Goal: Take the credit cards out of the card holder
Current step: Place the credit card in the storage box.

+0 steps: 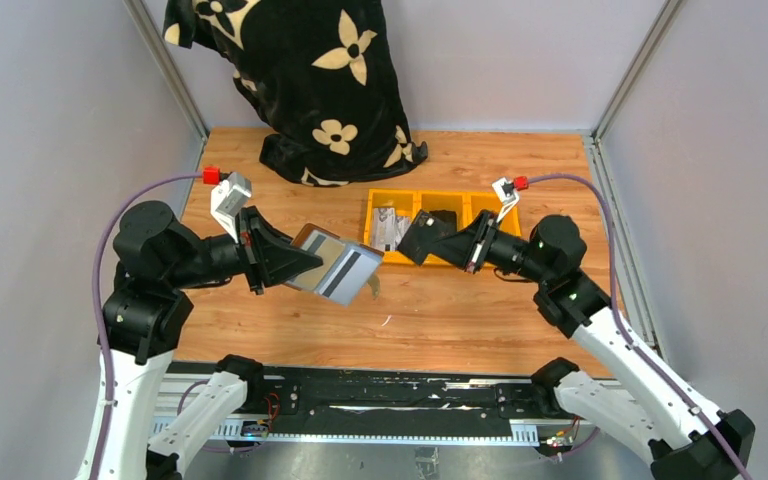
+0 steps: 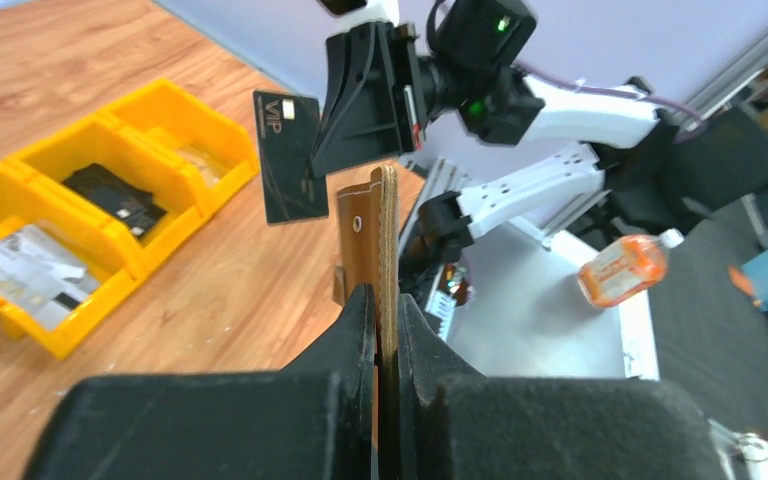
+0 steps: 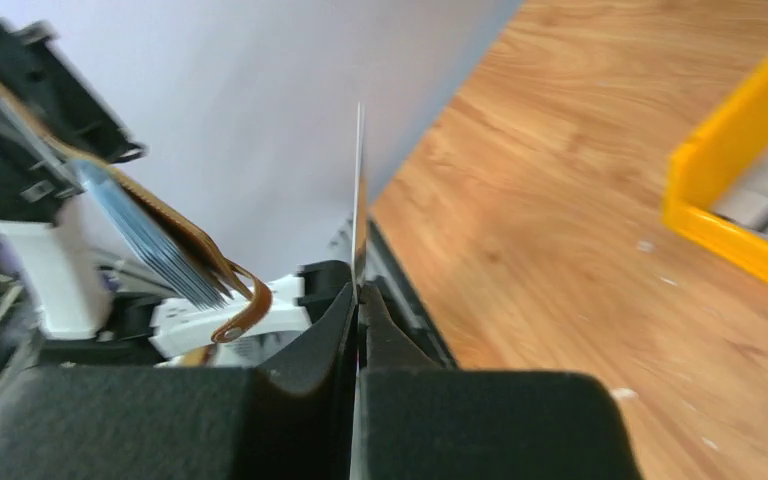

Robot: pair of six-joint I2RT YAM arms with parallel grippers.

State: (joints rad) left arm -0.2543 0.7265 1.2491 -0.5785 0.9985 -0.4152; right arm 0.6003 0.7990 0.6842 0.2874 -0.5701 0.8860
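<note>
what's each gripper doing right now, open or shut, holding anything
left gripper: shut on the flat brown leather card holder.
right gripper: shut on a thin black rectangular credit card.

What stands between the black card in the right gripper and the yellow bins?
Nothing visible. The right gripper holds the black card clear of the card holder; only open air lies between it and the yellow bins.
</note>
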